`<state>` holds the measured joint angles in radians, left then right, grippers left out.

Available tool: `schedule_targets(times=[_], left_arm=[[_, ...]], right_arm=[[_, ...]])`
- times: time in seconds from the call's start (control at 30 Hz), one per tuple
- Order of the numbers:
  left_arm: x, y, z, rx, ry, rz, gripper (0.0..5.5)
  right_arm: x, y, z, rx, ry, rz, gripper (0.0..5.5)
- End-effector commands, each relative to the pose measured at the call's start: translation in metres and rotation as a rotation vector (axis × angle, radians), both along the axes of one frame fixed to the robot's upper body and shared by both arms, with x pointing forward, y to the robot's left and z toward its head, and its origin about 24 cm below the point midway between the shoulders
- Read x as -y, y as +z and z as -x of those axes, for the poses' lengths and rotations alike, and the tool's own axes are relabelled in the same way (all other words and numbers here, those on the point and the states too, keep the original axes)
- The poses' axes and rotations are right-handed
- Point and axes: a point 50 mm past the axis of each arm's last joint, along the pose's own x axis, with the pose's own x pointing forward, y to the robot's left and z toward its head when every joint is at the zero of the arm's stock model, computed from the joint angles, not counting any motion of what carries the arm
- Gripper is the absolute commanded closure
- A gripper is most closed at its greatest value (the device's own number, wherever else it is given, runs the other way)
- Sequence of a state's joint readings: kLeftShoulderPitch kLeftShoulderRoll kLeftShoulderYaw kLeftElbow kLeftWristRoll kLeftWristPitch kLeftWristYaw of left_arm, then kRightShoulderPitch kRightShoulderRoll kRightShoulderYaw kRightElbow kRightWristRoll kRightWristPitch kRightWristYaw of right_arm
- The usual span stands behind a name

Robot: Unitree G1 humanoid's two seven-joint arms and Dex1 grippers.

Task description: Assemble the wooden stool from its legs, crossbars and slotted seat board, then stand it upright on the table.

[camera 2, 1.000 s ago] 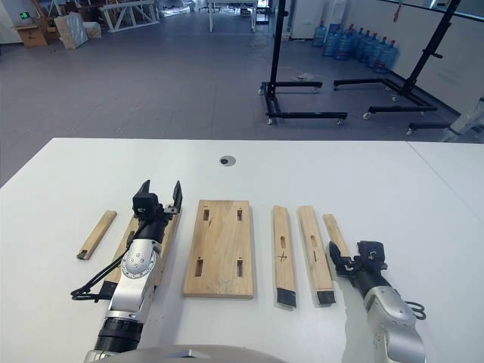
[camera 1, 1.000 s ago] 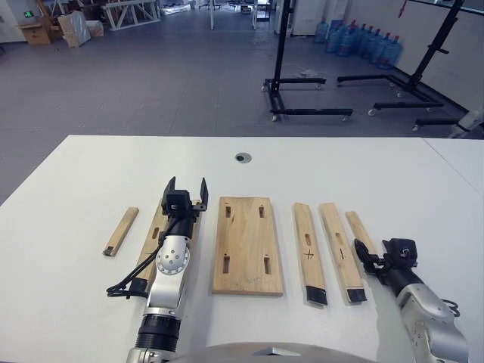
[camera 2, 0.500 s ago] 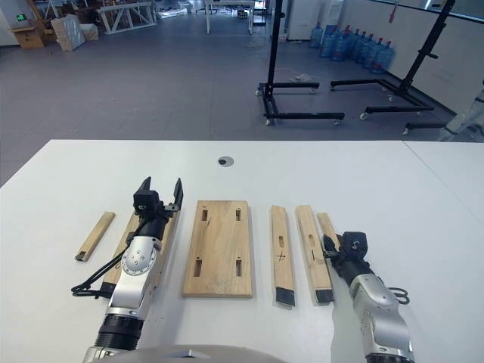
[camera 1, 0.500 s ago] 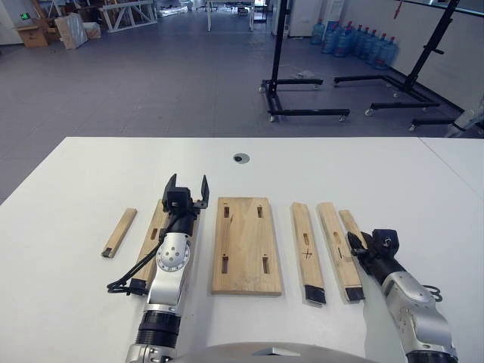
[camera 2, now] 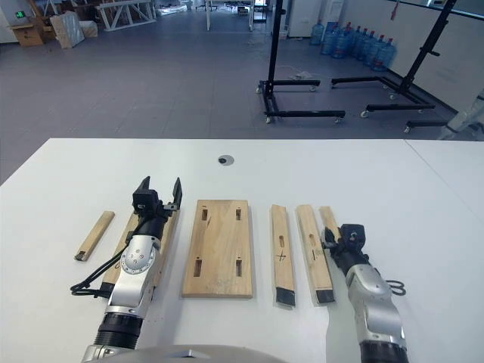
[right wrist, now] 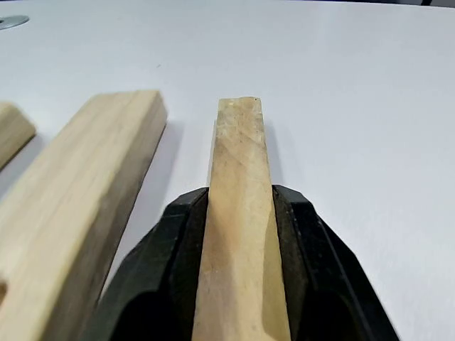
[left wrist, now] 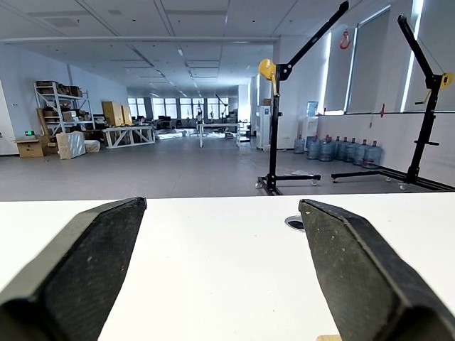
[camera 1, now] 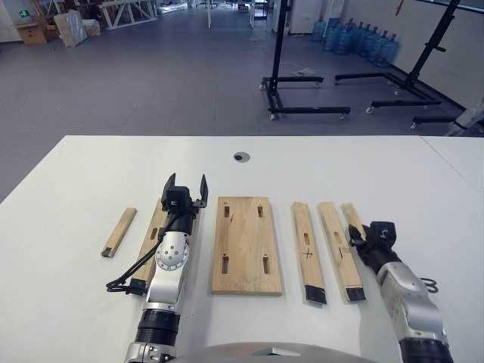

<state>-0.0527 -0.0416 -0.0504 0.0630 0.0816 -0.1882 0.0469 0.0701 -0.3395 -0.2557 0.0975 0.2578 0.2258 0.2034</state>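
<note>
The slotted seat board (camera 1: pixel 246 243) lies flat mid-table. To its right are two legs with black ends (camera 1: pixel 308 252) (camera 1: pixel 339 249), then a thin crossbar (camera 1: pixel 350 215). My right gripper (camera 1: pixel 358 235) is shut on that crossbar (right wrist: pixel 240 185), one finger pressed against each side, and the stick is low over the table. A short crossbar (camera 1: pixel 120 231) lies at the far left, with another slotted leg (camera 1: pixel 153 236) partly under my left arm. My left gripper (camera 1: pixel 187 186) hovers open over that leg's far end, with nothing between its fingers (left wrist: pixel 78 270).
A round grommet hole (camera 1: pixel 242 157) sits in the white table near its far edge. A black cable (camera 1: pixel 123 286) loops beside my left forearm. Black wheeled racks (camera 1: pixel 310 83) stand on the floor beyond the table. Bare tabletop lies behind the parts.
My right gripper has moved forward along the table and now has the thin crossbar between its fingers. The left arm and the other parts have stayed put.
</note>
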Motion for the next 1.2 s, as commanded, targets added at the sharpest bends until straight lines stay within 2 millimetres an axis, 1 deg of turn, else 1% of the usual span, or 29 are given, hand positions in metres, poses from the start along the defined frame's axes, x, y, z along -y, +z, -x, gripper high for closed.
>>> schedule_targets(times=[0.03, 0.07, 0.13, 0.17, 0.2, 0.23, 0.27, 0.3, 0.33, 0.4, 0.43, 0.53, 0.7, 0.83, 0.97, 1.2], left_arm=[[-0.001, 0.003, -0.007, 0.008, -0.013, 0.018, 1.56], [-0.002, 0.004, -0.009, 0.008, -0.019, 0.026, 1.56], [-0.006, 0.008, -0.017, -0.001, -0.054, 0.093, 1.56], [-0.003, 0.008, -0.022, -0.036, -0.120, 0.175, 1.56], [0.001, 0.006, -0.025, -0.093, -0.208, 0.271, 1.56], [0.007, 0.006, -0.027, -0.130, -0.303, 0.367, 1.56], [0.013, 0.011, -0.023, -0.135, -0.445, 0.468, 1.56], [0.017, 0.017, -0.019, -0.131, -0.568, 0.534, 1.56], [0.018, 0.021, -0.014, -0.126, -0.657, 0.586, 1.56], [0.017, 0.025, -0.010, -0.143, -0.759, 0.664, 1.56], [0.016, 0.026, -0.009, -0.156, -0.788, 0.692, 1.56], [0.016, 0.028, -0.007, -0.192, -0.854, 0.803, 1.56], [0.019, 0.022, -0.005, -0.262, -0.870, 0.875, 1.56], [0.023, 0.018, -0.007, -0.293, -0.865, 0.861, 1.56], [0.023, 0.017, -0.009, -0.286, -0.853, 0.864, 1.56], [0.020, 0.017, -0.008, -0.249, -0.828, 0.896, 2.65]], right_arm=[[-0.006, 0.036, -0.037, 0.212, 0.028, 0.017, 4.21], [-0.016, 0.045, -0.045, 0.270, 0.060, 0.016, 4.21], [-0.048, 0.062, -0.061, 0.374, 0.194, 0.021, 4.21], [-0.067, 0.066, -0.065, 0.410, 0.278, 0.028, 4.21], [-0.084, 0.069, -0.068, 0.433, 0.358, 0.034, 4.21], [-0.096, 0.069, -0.068, 0.447, 0.418, 0.043, 4.21], [-0.111, 0.067, -0.068, 0.456, 0.494, 0.060, 4.21], [-0.123, 0.065, -0.067, 0.463, 0.560, 0.079, 4.21], [-0.137, 0.064, -0.067, 0.470, 0.639, 0.092, 4.21], [-0.157, 0.064, -0.064, 0.494, 0.756, 0.099, 4.21], [-0.164, 0.065, -0.062, 0.507, 0.802, 0.099, 4.21], [-0.172, 0.063, -0.058, 0.501, 0.899, 0.093, 4.21], [-0.177, 0.064, -0.053, 0.531, 0.969, 0.072, 4.21], [-0.179, 0.061, -0.052, 0.497, 1.023, 0.038, 4.21], [-0.185, 0.060, -0.049, 0.454, 1.102, -0.017, 4.21], [-0.184, 0.054, -0.047, 0.385, 1.140, -0.048, 4.21]])
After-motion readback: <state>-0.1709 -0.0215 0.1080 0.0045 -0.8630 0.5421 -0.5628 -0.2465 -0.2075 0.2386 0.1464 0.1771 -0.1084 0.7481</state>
